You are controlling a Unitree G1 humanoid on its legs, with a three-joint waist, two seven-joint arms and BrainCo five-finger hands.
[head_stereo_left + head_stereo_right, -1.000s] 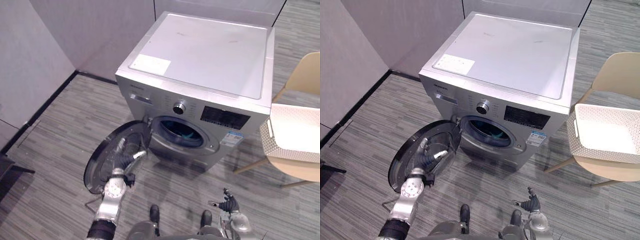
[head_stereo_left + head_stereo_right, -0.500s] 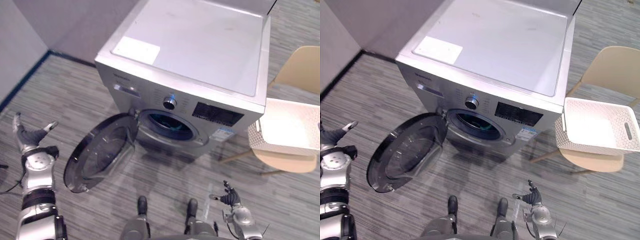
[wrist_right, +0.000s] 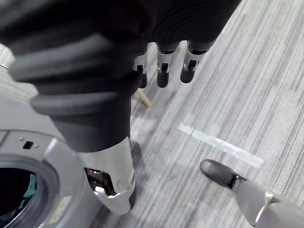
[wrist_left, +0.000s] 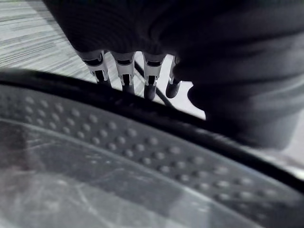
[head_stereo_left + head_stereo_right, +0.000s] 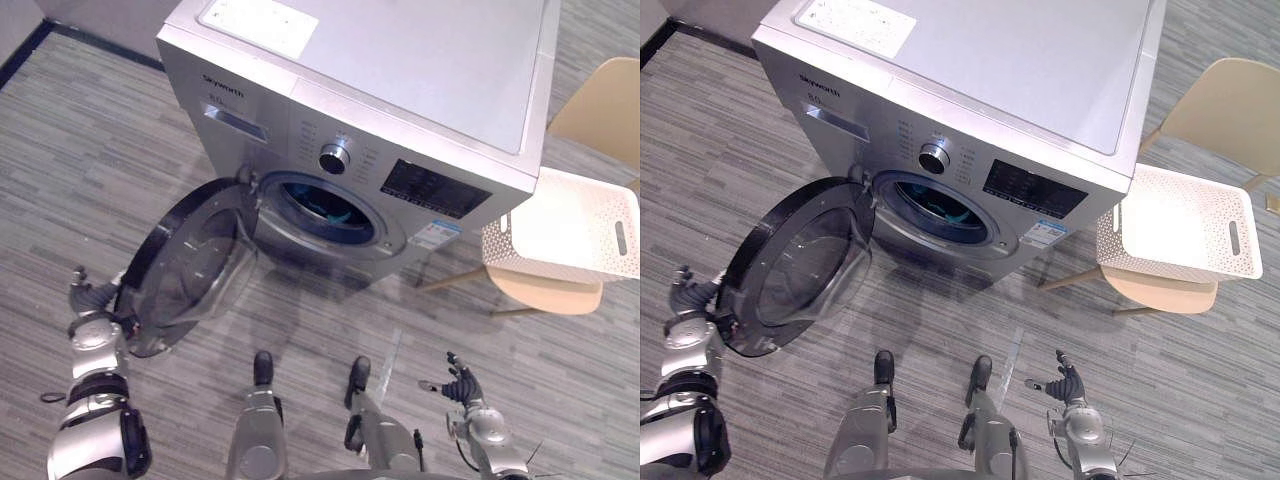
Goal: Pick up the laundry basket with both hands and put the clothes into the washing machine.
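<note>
Grey striped flooring (image 5: 120,160) is running under one silver front-loading washing machine (image 5: 1020,90), which is standing with its round dark-rimmed glass door (image 5: 185,265) swung wide, leaving the drum opening (image 5: 325,208) free to receive laundry. Something teal-blue is showing inside the drum; whether it is clothing cannot be told. One white perforated plastic laundry basket (image 5: 1180,225) is resting on the seat of one beige wooden chair (image 5: 1220,110) just beside the machine's right side, probably so that it is sitting at a height both hands can reach. Its inside is appearing pale and flat, and no clothes can be made out in it, so the scene is fitting either a basket waiting to be lifted or one already emptied and set down. Neither hand is holding it. The left hand (image 5: 88,300) is hovering at the outer rim of the open door, its fingers (image 4: 124,71) straight and relaxed, grasping nothing. The right hand (image 5: 458,382) is hanging low, well apart from basket and machine, its fingers loosely spread and empty. Count: one machine, one basket, one chair, two hands.
</note>
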